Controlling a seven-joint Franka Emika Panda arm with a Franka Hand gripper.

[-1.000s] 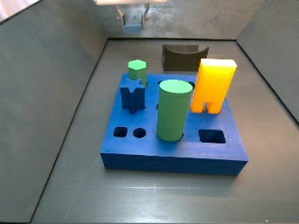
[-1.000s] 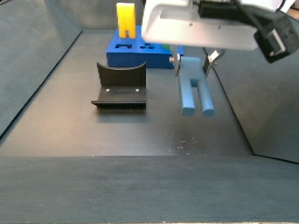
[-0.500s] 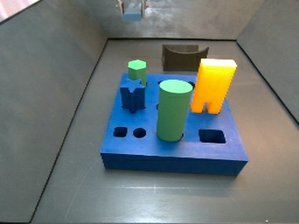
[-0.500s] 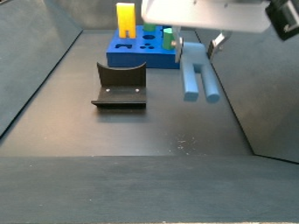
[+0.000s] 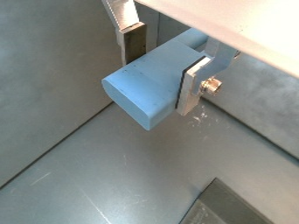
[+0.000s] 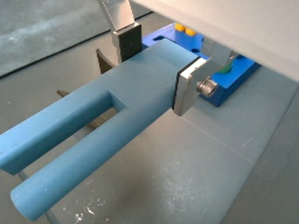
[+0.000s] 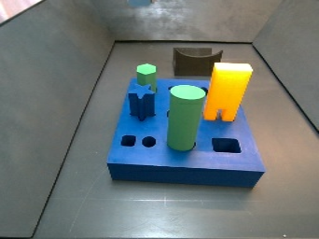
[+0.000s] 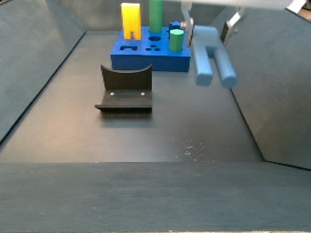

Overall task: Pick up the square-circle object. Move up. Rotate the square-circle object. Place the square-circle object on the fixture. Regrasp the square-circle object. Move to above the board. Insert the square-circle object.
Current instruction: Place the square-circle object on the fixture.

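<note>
Both side views look down from high up, from opposite ends, sharing the board (image 7: 185,140) (image 8: 152,56). Wrist views sit very close to the gripper (image 6: 149,61).

Bare floor (image 8: 145,155) lies open around the fixture (image 8: 124,88).

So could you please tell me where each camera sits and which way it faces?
Wrist views: on the arm, looking along the end effector, shut on the peg.
Side view: high beyond the board, facing the fixture; almost no robot shows.
Side view: from the fixture end, facing the board; raised peg shows.
Both side views share board and fixture.
</note>
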